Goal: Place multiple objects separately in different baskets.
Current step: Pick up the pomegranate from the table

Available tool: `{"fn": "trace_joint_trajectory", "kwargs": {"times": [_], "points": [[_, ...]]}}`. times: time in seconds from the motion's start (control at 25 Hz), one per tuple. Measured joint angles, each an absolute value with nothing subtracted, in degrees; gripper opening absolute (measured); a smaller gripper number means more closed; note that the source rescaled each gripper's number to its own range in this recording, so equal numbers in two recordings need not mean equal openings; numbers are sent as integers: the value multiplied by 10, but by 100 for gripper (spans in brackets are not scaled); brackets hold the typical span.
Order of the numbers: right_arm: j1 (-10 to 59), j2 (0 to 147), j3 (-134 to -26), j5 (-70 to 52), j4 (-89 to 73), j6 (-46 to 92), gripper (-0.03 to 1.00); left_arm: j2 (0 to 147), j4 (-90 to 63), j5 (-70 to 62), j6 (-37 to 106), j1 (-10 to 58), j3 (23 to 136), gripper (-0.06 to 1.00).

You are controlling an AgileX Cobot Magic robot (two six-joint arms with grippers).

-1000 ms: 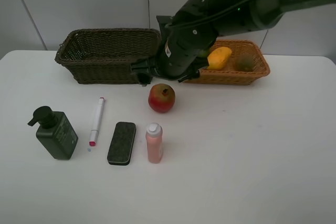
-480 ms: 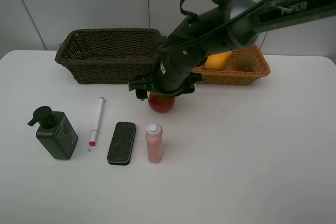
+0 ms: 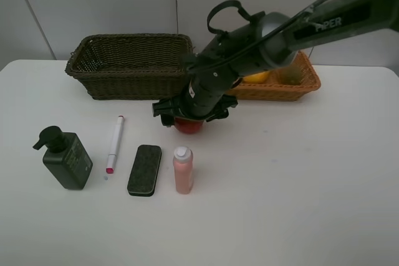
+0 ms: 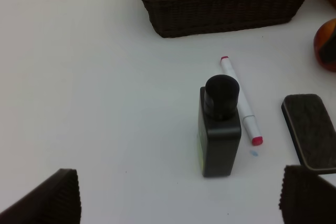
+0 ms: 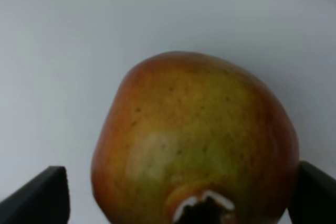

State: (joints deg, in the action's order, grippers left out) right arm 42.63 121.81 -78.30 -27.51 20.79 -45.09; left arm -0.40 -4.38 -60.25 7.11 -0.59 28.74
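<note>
My right gripper [image 3: 189, 118] has come down over the red pomegranate [image 3: 187, 126] on the white table, between the two baskets' front edges. In the right wrist view the pomegranate [image 5: 194, 140] fills the space between the open fingers [image 5: 42, 195], one on each side, not clamped. My left gripper [image 4: 178, 203] is open, facing the dark green pump bottle [image 4: 219, 124], white pink-tipped marker [image 4: 240, 100] and dark eraser pad [image 4: 310, 132]. The small pink bottle [image 3: 182, 169] stands in front of the pomegranate. A yellow mango [image 3: 255, 78] lies in the orange basket [image 3: 293, 90].
The dark green-brown basket [image 3: 128, 66] stands at the back left, with the orange basket to its right. The pump bottle [image 3: 65, 157], marker [image 3: 115, 143] and eraser pad [image 3: 144, 169] form a row at the front left. The right arm's body hides much of the orange basket.
The right arm has dropped from in front of the baskets down onto the pomegranate, its open fingers now straddling the fruit. Nothing else has moved.
</note>
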Motion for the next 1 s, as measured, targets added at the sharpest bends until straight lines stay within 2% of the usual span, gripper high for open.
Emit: {"fn": "trace_joint_trajectory", "kwargs": {"times": [0.84,0.92,1.0], "points": [[418,1230,-783,-258,228,-451,100,-4,-44,-602,71,-6,287,100],[418,1230,-783,-263,228,-452,93,-4,-44,-602,71,-6,287,100],[418,1230,-783,-264,228,-453,71,-4,-44,-602,71,-6,287,100]]}}
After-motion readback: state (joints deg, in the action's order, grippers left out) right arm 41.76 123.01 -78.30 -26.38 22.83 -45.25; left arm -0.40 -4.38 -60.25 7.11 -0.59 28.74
